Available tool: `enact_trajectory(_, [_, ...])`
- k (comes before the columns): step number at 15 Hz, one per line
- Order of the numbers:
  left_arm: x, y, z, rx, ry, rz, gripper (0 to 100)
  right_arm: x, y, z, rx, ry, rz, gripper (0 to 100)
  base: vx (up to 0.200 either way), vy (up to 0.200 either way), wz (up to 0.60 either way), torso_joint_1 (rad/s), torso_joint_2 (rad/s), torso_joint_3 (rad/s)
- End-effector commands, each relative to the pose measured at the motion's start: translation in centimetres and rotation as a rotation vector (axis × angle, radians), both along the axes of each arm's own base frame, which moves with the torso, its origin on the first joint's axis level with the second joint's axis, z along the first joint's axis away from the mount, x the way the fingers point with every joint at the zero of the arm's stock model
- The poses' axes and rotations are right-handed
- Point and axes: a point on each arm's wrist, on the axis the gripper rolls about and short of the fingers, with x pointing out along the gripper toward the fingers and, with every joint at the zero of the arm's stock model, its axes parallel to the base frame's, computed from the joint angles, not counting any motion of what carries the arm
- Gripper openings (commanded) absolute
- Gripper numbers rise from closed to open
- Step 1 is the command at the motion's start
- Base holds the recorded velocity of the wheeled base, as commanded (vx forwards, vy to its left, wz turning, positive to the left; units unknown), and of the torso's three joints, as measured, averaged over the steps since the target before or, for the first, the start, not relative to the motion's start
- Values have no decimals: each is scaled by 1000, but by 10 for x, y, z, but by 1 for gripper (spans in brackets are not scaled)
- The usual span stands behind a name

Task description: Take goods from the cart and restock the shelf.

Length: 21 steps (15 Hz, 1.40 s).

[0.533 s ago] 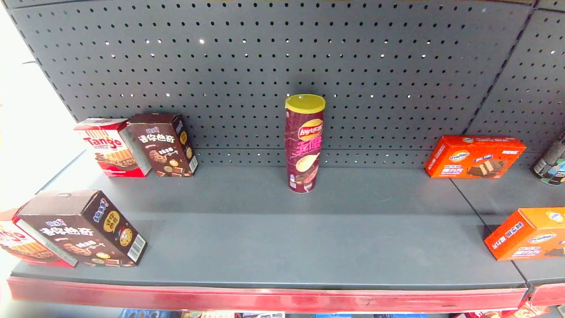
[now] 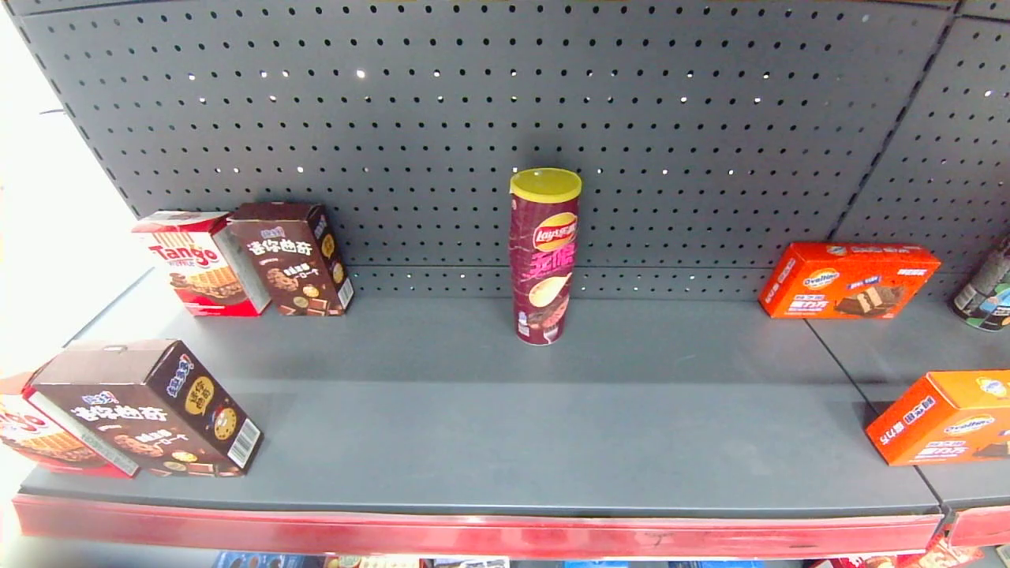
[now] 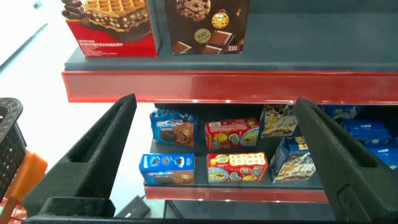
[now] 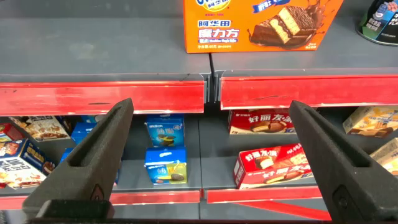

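Note:
A tall maroon chip can (image 2: 544,256) with a yellow lid stands upright at the back middle of the grey shelf (image 2: 552,426). My left gripper (image 3: 214,158) is open and holds nothing; it hangs in front of the shelf's red front edge (image 3: 230,87), below a red wafer box (image 3: 112,28) and a brown cookie box (image 3: 208,25). My right gripper (image 4: 214,158) is open too, with nothing between its fingers. It faces the red shelf edge (image 4: 102,98) under an orange chocolate box (image 4: 261,25).
On the shelf, a red wafer box (image 2: 201,264) and a brown cookie box (image 2: 292,259) stand at back left, another brown box (image 2: 146,410) at front left, orange boxes (image 2: 848,280) at right. Lower shelves hold blue and red snack boxes (image 3: 233,158). A black basket (image 3: 9,149) stands at the left wrist view's edge.

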Motion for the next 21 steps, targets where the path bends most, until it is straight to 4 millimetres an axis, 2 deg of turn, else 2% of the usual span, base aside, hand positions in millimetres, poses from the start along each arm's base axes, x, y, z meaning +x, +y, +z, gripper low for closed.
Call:
enact_trajectory(1, [0,0,0,0,-1,1,100,0,0,0,-2,4,0,100,0,0,0,0,0,0])
enact_trajectory(2, [0,0,0,-1,0,-1,100,0,0,0,-2,2,0,100,0,0,0,0,0,0])
enact_trajectory(14, [0,0,0,0,0,-4,100,0,0,0,1,0,-2,100,0,0,600,3,2,3])
enact_trajectory(21, [0,0,0,0,2,-4,100,0,0,0,1,0,0,100,0,0,0,0,0,0])
